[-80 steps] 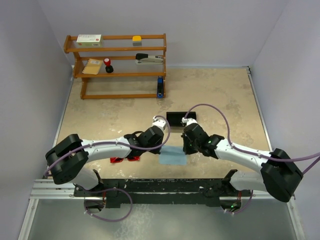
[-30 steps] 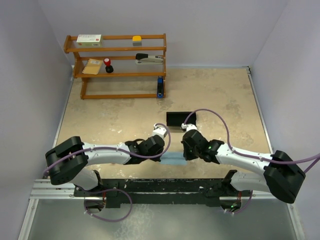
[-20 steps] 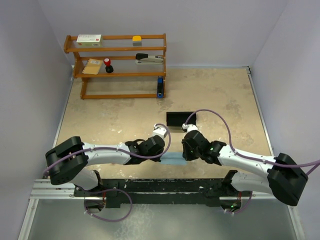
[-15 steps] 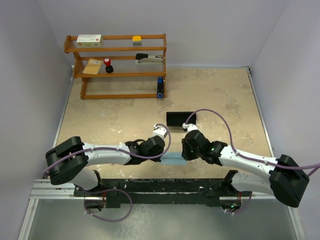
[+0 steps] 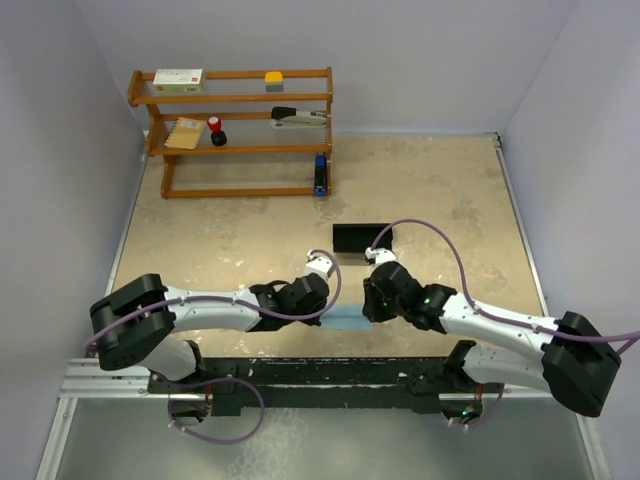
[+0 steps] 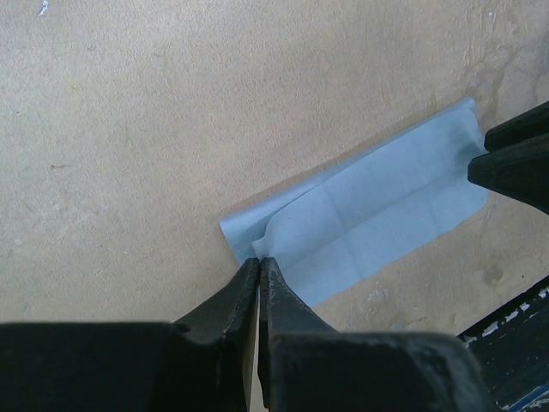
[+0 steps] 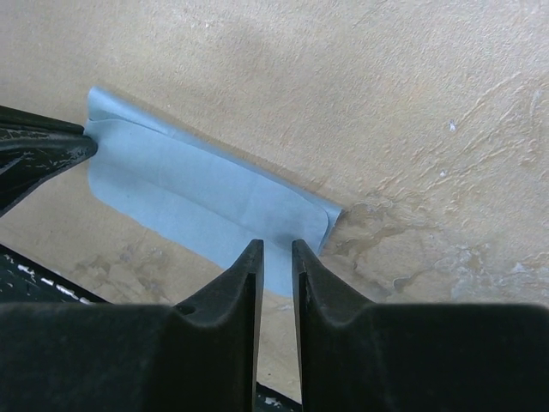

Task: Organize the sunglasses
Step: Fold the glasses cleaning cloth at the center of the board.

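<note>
Left wrist: claw [image 6: 258,262] pinches cloth [image 6: 377,206]; right claw [image 7: 275,249] ajar.

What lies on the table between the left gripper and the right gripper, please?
A folded light blue cloth lies flat on the table, reaching from the left gripper to the right gripper; both wrist views show it.

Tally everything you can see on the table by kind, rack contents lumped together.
Light blue cloth: 1
Black case: 1
Wooden rack: 1
Small items in or against the rack: 6
Total: 9
</note>
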Controlling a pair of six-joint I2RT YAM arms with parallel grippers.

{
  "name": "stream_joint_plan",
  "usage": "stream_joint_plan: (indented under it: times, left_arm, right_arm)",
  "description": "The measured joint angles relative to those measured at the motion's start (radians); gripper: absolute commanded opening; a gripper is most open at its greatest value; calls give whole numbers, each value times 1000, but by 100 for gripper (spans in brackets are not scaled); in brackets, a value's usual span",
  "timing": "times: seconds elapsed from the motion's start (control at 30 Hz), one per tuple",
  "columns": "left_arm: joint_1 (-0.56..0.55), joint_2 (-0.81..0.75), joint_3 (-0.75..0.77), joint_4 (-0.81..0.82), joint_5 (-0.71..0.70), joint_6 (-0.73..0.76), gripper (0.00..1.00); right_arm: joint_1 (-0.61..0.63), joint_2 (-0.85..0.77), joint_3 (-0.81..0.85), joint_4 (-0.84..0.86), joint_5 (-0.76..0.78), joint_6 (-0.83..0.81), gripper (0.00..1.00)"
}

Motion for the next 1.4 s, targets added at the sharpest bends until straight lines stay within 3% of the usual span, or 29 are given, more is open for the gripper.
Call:
stream_joint_plan:
  times: [0.57, 1.4]
  left_arm:
    - [-5, -13, 0, 0, -8, 0, 0]
    - [-6, -13, 0, -1, -11, 0, 0]
  right_arm:
    - [0, 32, 3, -2, 36, 10, 31]
    - [0, 148, 42, 72, 60, -9, 31]
